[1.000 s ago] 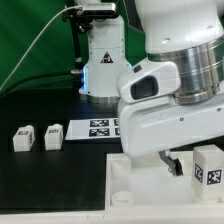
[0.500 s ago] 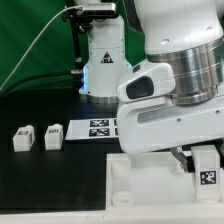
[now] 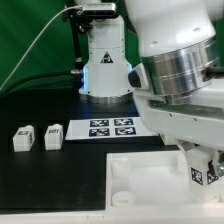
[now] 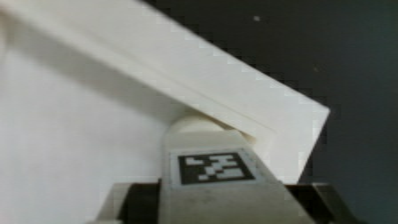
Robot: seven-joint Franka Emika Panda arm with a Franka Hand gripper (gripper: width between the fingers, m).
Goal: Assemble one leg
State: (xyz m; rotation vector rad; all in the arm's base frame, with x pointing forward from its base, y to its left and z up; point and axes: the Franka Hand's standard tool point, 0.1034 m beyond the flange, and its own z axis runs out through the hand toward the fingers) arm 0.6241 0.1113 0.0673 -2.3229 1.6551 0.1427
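Overhead, the gripper (image 3: 200,172) grasps a tagged leg (image 3: 199,175) above the large white square piece (image 3: 140,176). Two more legs (image 3: 37,138) sit apart beside the marker board (image 3: 105,127).

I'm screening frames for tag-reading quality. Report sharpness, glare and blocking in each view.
Exterior view: the arm's bright housing fills the exterior view's right, blocking much of the scene; tags on the marker board are small but readable. Wrist view: soft overall; the leg shows a legible tag, while the white square piece is nearly washed out.
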